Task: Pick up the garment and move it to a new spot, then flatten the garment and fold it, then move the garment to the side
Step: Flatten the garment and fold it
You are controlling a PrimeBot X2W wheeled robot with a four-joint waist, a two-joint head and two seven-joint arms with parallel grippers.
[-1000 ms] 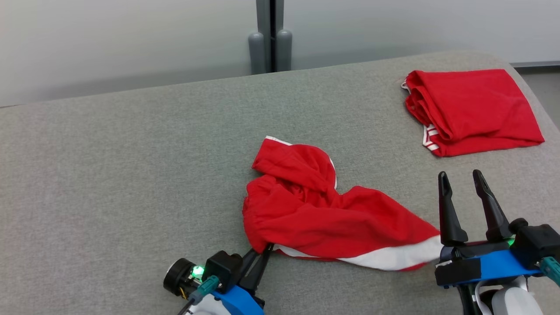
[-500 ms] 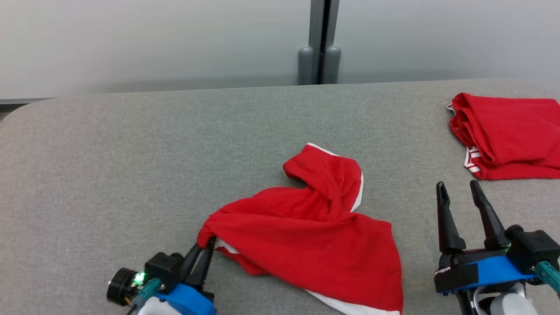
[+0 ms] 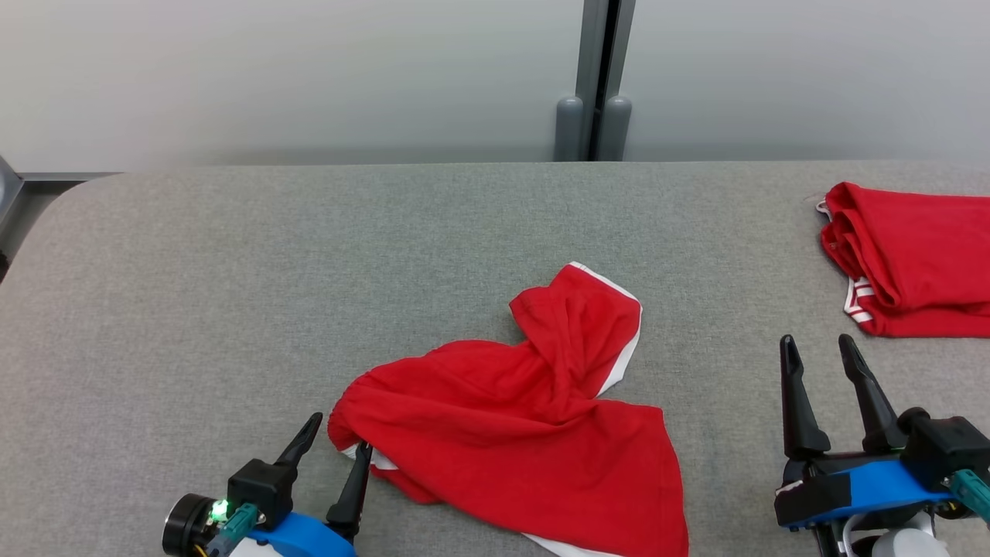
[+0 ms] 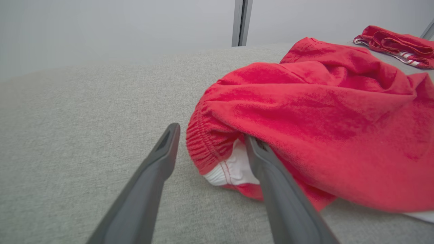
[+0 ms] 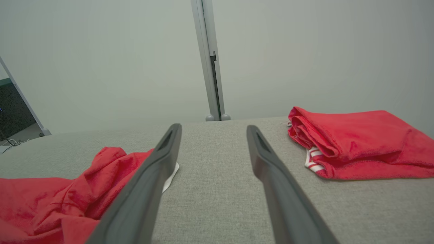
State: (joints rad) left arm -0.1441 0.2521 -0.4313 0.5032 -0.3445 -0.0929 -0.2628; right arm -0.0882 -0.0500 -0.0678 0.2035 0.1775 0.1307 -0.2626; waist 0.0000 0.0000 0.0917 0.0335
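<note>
The garment [image 3: 526,418] is a red piece with white trim, lying crumpled on the grey padded table [image 3: 232,278]. Its elastic waistband corner [image 4: 210,149] rests between the spread fingers of my left gripper [image 3: 339,433], which is open at the lower left; the right finger touches or sits just under the cloth. In the left wrist view the garment [image 4: 322,112] bulks to the right of my left gripper [image 4: 212,134]. My right gripper [image 3: 818,344] stands open at the lower right, clear of the garment, with nothing between its fingers [image 5: 213,128]. The garment's edge [image 5: 67,193] shows at the right wrist view's lower left.
A second red garment [image 3: 913,259], folded, with white stripes, lies at the table's far right, seen also in the right wrist view [image 5: 356,142]. A grey post [image 3: 594,77] stands behind the table against the pale wall. The table's rounded left corner [image 3: 46,216] is in view.
My left gripper has opened and let go of the garment's waistband corner, which now lies on the table. Before that it dragged the garment leftward. The head view has turned left.
</note>
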